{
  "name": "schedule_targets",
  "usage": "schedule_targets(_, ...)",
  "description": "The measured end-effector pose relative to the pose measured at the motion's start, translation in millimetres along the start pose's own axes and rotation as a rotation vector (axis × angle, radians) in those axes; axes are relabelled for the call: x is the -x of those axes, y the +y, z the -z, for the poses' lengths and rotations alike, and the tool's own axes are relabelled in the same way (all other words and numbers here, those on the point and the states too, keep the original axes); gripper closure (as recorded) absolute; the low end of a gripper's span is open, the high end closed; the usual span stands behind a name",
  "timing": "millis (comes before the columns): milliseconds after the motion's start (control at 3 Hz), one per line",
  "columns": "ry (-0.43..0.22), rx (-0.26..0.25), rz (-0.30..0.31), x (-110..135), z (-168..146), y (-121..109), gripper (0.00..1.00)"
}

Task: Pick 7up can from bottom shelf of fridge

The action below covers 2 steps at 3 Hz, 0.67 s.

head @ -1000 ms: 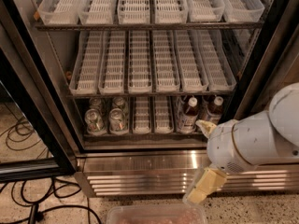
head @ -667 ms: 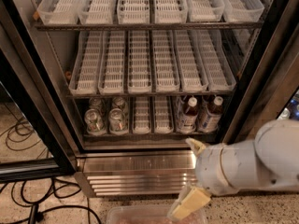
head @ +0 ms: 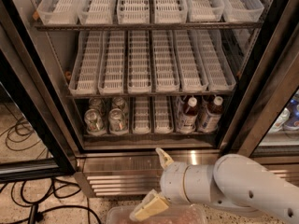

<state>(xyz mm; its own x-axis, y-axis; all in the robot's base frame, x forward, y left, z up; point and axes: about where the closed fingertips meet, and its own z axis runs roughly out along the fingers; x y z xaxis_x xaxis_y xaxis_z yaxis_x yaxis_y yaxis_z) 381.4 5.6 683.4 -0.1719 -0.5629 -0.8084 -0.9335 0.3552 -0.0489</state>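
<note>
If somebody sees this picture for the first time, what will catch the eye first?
A big white robot arm fills the bottom right, its cream-fingered hand open low before the shiny ribbed steel base. Behind, the tall display fridge shows rows of white slotted trays; its dim bottom shelf holds small silvery cans at left and white-capped bottles at right.

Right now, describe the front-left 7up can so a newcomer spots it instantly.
In the open fridge, look at the bottom shelf, just above the ribbed base where the gripper hangs with jaws open. Four silvery cans stand at its left end; the 7up can is the front one in the outermost lane, nearest the left wall, far from the white-capped bottles.
</note>
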Motion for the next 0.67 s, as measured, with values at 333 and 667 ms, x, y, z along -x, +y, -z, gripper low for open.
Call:
schedule_targets(333,-0.079,-0.065,0.025,6,-39,-25,0.0)
schedule_targets(667,-0.118,-0.105,0.04,10,-75,-54,0.0)
